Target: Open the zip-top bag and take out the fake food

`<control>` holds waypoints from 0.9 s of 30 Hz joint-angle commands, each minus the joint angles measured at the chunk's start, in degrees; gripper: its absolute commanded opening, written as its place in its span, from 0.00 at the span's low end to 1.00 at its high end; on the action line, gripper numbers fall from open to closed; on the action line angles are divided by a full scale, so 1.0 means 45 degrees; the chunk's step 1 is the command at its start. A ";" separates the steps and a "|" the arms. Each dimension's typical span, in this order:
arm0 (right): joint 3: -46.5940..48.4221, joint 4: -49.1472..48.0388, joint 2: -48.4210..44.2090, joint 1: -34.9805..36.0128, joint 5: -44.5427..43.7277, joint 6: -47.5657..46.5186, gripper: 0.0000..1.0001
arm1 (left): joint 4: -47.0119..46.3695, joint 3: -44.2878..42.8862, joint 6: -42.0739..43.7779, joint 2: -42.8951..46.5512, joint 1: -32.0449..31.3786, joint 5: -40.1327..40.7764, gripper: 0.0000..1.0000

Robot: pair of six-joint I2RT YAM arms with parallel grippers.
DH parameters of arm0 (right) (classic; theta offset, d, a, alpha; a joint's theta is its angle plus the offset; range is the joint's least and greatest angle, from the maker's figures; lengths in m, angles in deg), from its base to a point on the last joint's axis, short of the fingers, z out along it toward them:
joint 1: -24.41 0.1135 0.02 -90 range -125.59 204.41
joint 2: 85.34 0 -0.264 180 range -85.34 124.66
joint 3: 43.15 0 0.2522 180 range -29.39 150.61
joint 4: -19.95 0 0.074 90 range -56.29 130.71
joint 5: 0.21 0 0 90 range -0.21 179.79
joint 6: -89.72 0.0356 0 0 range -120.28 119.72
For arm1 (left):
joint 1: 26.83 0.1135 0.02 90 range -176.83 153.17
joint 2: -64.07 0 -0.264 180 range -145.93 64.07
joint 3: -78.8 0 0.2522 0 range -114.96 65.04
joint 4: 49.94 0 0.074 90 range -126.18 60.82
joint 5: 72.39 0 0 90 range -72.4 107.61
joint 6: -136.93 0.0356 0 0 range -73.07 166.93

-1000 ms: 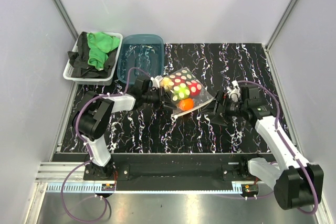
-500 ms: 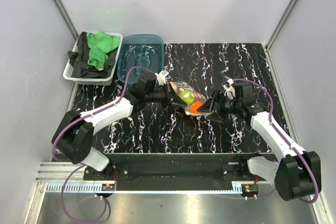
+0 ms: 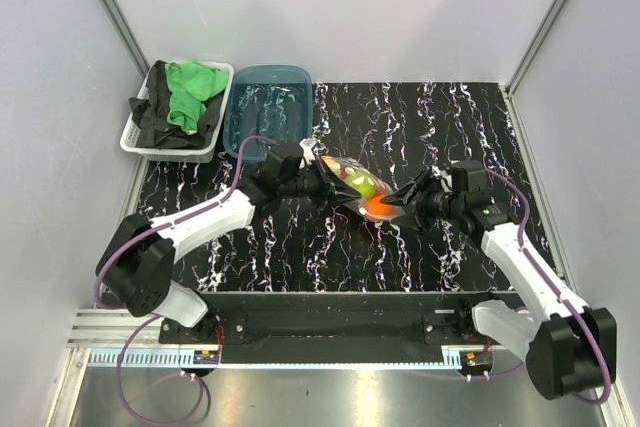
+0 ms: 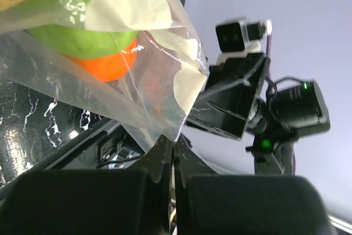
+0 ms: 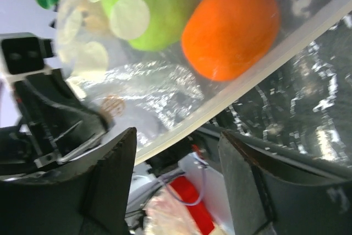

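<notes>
The zip-top bag, clear with white dots, hangs above the table between the two arms, with the fake food inside. An orange fruit sits at its low right end and a lime green one beside it. My left gripper is shut on the bag's left edge; the left wrist view shows its jaws pinched on a corner of the bag. My right gripper is open at the bag's right end. In the right wrist view the bag's white zip strip crosses just above its spread fingers, below the orange fruit.
A teal tub stands at the back, just behind the left gripper. A white basket with green and black cloths sits at the back left. Grey walls close the cell on three sides. The tabletop is black marble pattern.
The left gripper has lifted the bag off the table and turned it edge-on, so the fruits slid to the right end. The right gripper has begun to close beside the bag.
</notes>
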 commanded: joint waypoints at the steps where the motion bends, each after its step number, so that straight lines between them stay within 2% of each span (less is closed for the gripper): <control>1: 0.0028 0.0180 -0.0489 0.0100 -0.0325 0.2500 0.66 | -0.0734 0.0007 -0.1120 0.0868 -0.0288 0.1231 0.00; 3: 0.0067 0.0180 -0.0372 0.0100 -0.0014 0.3125 0.66 | -0.0754 0.0046 -0.1297 0.0967 -0.0405 0.1467 0.00; 7: -0.0069 0.0102 -0.0489 0.0236 0.0222 0.4277 0.58 | -0.1647 0.0299 -0.1824 0.0968 -0.0639 0.1975 0.00; 16: -0.0460 0.0082 -0.0587 0.0373 0.0516 0.4671 0.52 | -0.2744 0.0398 -0.2411 0.0616 -0.1440 0.2483 0.00; 19: -0.0421 0.0063 -0.0587 0.0373 0.0204 0.4631 0.37 | -0.3311 0.0670 -0.2528 0.0616 -0.1636 0.2484 0.00; 20: -0.0402 0.0005 -0.0452 0.0373 0.0126 0.4612 0.24 | -0.3332 0.0845 -0.2490 0.0693 -0.1675 0.2503 0.00; 23: 0.0182 0.0043 0.0114 0.0354 0.0455 0.3892 0.00 | -0.2963 0.1430 -0.1847 0.1375 -0.1675 0.2600 0.00; 26: 0.1334 0.1208 0.0818 0.0335 0.0438 0.2448 0.00 | -0.0722 0.1473 0.0181 0.2469 -0.1519 0.3029 0.04; 27: 0.1917 0.1486 0.0974 0.0354 0.0418 0.1767 0.00 | 0.0639 0.1337 0.1366 0.3013 -0.1461 0.3204 0.05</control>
